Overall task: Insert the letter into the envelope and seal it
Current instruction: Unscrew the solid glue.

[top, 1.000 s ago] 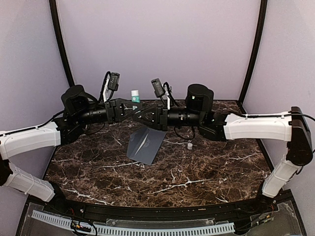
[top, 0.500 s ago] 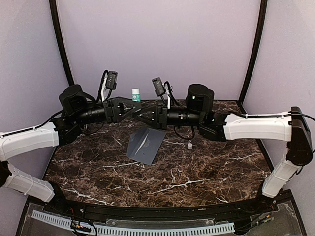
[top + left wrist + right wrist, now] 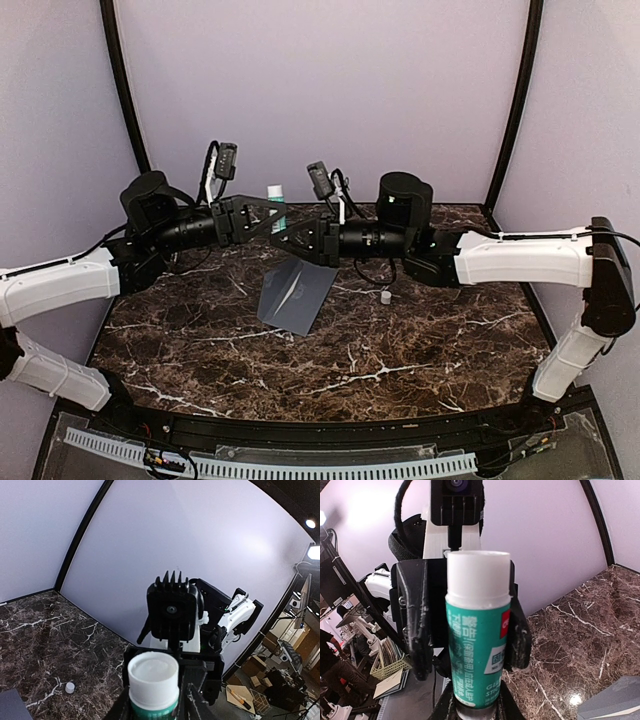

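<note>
Right end effector [image 3: 472, 707] is clenched on the lower end of an upright green-and-white glue stick [image 3: 477, 630] and holds it above the rear centre of the worktop [image 3: 400, 350]. Left end effector [image 3: 155, 707] faces it from the opposite side. Its two fingers [image 3: 417, 625] flank the upper part of the same stick, one on each side. No view shows whether these fingers press on the stick or stand just clear of it. In the left wrist view, the white top of the stick shows between the left fingers.

The envelope [image 3: 295, 295] lies flat on the worktop near its centre, slightly toward the rear edge. It is slate grey, and its long sides are tilted relative to the worktop edges. It lies below both end effectors and touches neither.

A small white cap [image 3: 385, 296] rests on the worktop to the right of the envelope, apart from it.

Both forearms reach inward roughly level, one from the left edge and one from the right edge.
</note>
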You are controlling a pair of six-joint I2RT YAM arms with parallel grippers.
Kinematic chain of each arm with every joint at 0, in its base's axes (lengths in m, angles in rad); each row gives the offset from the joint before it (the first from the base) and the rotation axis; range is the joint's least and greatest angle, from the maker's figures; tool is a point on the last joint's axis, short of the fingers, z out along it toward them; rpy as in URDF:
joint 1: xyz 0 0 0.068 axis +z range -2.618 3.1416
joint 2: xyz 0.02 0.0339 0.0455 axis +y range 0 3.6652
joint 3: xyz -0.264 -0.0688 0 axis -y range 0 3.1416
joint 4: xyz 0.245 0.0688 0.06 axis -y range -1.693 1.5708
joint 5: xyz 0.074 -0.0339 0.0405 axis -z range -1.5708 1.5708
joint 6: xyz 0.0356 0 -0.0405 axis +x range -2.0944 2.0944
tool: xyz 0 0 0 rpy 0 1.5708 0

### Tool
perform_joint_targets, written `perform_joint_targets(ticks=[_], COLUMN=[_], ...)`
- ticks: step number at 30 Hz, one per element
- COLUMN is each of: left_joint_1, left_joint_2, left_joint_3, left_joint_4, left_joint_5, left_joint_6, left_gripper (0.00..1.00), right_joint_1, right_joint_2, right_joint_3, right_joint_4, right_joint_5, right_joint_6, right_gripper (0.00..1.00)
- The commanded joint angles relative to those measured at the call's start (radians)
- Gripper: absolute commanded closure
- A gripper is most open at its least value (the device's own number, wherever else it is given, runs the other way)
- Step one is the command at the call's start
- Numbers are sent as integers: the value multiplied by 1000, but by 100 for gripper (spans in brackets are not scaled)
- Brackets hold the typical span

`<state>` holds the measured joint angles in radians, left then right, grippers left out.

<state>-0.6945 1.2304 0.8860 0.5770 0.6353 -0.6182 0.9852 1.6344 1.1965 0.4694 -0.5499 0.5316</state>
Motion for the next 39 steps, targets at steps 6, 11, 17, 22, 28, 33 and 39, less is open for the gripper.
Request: perform_joint_targets(ticks=[6,11,17,22,28,33,39], left_joint_1=[8,16,21,21,17,10,2], left_joint_2=[24,29,26,3,-35,-43,-40], left_joint_3=[28,27,19,-12,-24,-30,-40], left_joint_4=[38,41,36,30,-31,-81,-139], left_joint_5=[4,-5,-21,-76,-185,-286,-386], left_joint_6=[-35,-40,-40,-13,37,57,63], left_gripper=[77,86,97,100,100,100,100], right_joint_1=[7,7,7,6,10,21,47], right_joint_2=[-15,-13,-26,-48,-9,44,116], right_joint_3=[22,29,28,39,105,174,271], right_joint_4=[-43,-71,-111,-192,-281,-340,-422], right_joint_5=[-15,-7,38,192,342,473,639], right_joint_6=[-41,-57,-72,-78,-62,-27,22], right_gripper=[93,94,95,95,95,95,96])
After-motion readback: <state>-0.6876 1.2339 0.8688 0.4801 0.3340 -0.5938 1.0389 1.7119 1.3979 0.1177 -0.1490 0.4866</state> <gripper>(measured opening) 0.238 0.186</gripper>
